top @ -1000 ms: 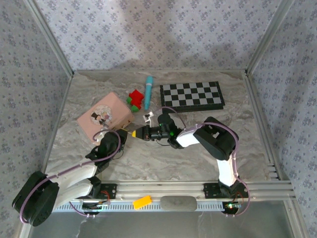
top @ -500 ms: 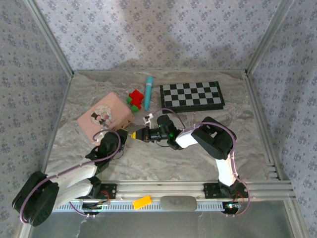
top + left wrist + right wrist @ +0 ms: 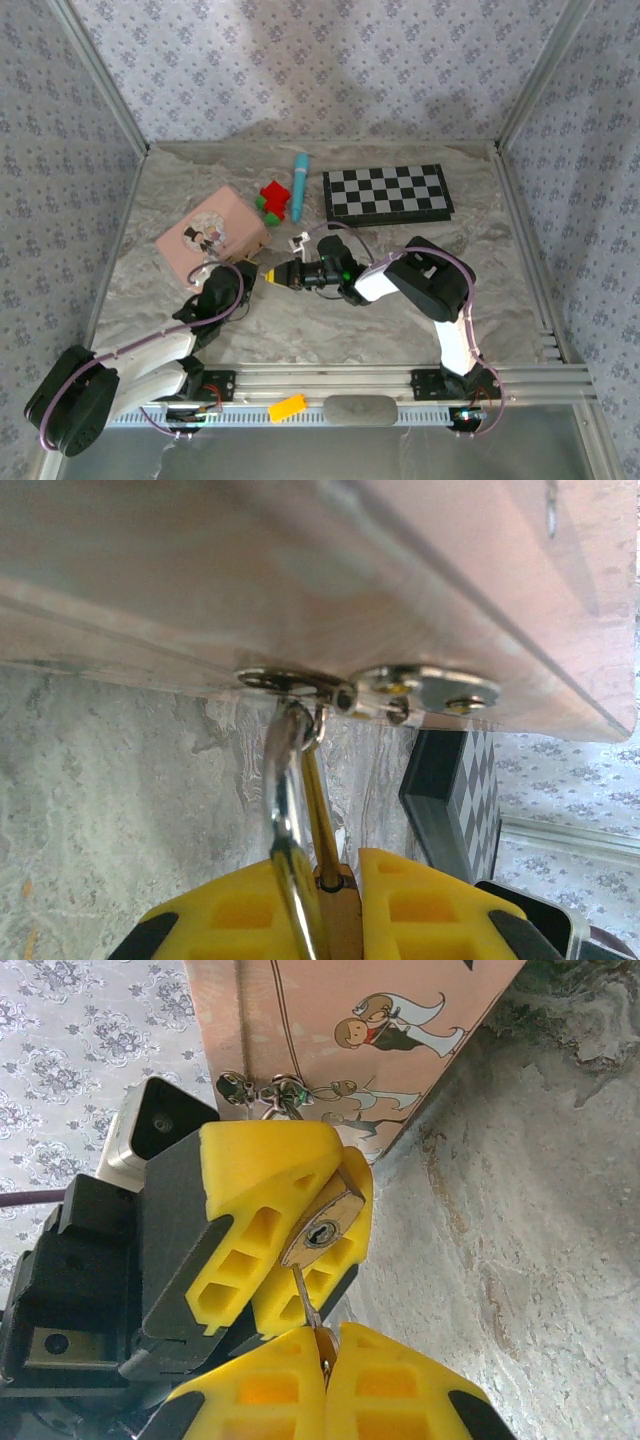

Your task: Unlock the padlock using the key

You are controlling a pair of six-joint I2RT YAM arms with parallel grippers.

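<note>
Right wrist view: the pink box [image 3: 330,1020] is the biggest thing. The left gripper [image 3: 335,1210] squeezes the little gold padlock [image 3: 318,1232], which hangs on the box's clasp [image 3: 270,1090]. The right gripper [image 3: 325,1370] pinches the key [image 3: 305,1300], its tip just beside the keyhole. It should line the key up straight, push softly, then turn slowly.
</note>
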